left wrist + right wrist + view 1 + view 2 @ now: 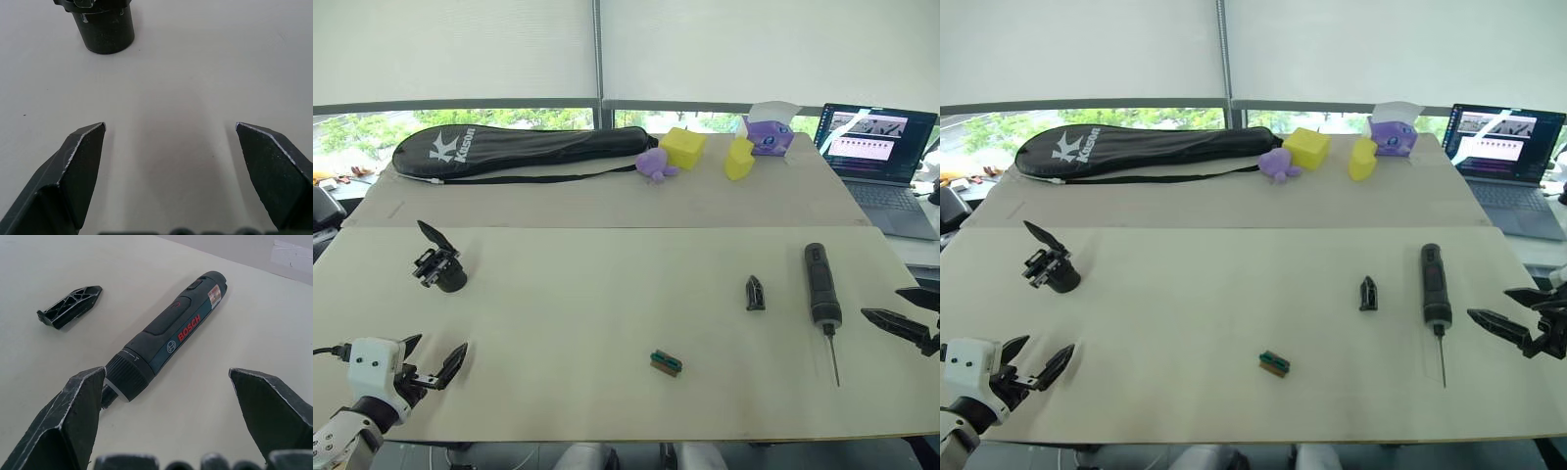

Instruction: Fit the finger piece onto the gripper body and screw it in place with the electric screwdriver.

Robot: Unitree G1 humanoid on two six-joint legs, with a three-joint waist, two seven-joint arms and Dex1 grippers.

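Observation:
The gripper body (440, 266), a stubby black cylinder with one pointed finger sticking up, stands at the table's left; its base (103, 27) lies ahead of my left gripper's fingers. My left gripper (435, 360) rests open near the front left edge, apart from it. The finger piece (755, 293), a small black wedge, lies right of centre and appears in the right wrist view (71, 306). The electric screwdriver (821, 286) lies just right of it, bit pointing to the front edge. My right gripper (906, 311) is open beside the screwdriver (166, 345), nothing held.
A small green-and-brown block (666, 363) lies near the front centre. At the back are a black racket bag (519, 150), yellow blocks (684, 147), purple toys (657, 164) and a laptop (878, 147) at the far right.

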